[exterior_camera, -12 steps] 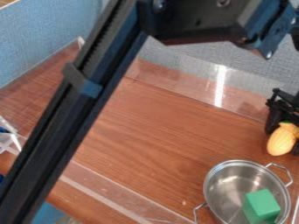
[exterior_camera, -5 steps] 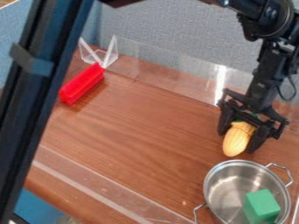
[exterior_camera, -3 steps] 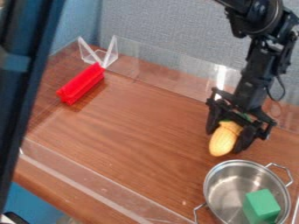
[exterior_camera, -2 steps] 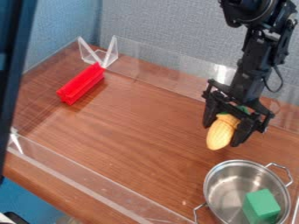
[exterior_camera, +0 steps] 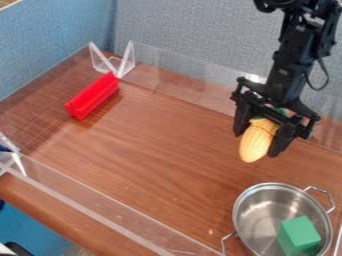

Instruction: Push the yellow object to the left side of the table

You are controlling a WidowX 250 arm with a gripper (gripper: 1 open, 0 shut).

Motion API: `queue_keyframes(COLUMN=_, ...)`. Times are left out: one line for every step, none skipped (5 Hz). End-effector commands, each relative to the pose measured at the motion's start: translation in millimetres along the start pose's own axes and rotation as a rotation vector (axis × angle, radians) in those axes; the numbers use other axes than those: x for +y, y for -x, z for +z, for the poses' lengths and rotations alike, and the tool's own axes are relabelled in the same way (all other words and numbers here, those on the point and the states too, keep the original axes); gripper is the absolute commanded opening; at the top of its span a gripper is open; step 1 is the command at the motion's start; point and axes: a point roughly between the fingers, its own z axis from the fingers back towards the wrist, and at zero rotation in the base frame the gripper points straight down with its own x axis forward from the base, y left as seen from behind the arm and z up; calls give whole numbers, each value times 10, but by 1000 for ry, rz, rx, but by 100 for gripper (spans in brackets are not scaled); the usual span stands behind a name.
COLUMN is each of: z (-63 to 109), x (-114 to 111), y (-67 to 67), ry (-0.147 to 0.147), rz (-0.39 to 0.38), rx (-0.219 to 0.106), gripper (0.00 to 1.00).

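Since a second ago the arm has carried the toy corn cob [exterior_camera: 257,144] slightly up in the picture, and the dark out-of-focus bar that blocked the left foreground is gone, so the whole tabletop shows. The gripper [exterior_camera: 265,137] points almost straight down with its black fingers [exterior_camera: 241,117] closed against both sides of the corn, pinching it between them. The cob hangs upright in that grip, its orange-yellow body showing below the fingers; its green husk end peeks out between them. It appears to be lifted just clear of the wood, though the gap under its lower tip is hard to judge from this angle.

The corn sits on the right half of the table [exterior_camera: 147,150], above and slightly left of the steel pot [exterior_camera: 259,214]. The pot stands at the lower right corner with a green cube [exterior_camera: 299,237] lying inside it. Far across the brown surface, near the back left corner, a red rectangular block [exterior_camera: 91,95] lies flat beside the clear acrylic wall [exterior_camera: 114,60]. The corn and the red block are well apart.
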Motion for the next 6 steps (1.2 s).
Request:
queue_keyframes(z=389, x=62, y=97, ry=0, rz=2, rx=-113, gripper=0)
queue_keyframes(z=487, x=174, y=174, ry=-8, rz=19, rx=-133, gripper=0)
queue_keyframes(z=610, x=351, y=202, ry=-11, rz=85, rx=-147, gripper=0)
queue_keyframes(z=657, x=673, y=214, ry=-10, rz=164, rx=-144, gripper=0)
queue_keyframes(z=613, x=1102, y=180, ry=-3, rz=235, rx=-136, gripper=0)
queue_keyframes(z=558, x=1455, y=139, ry=0, rz=298, rx=-124, gripper=0)
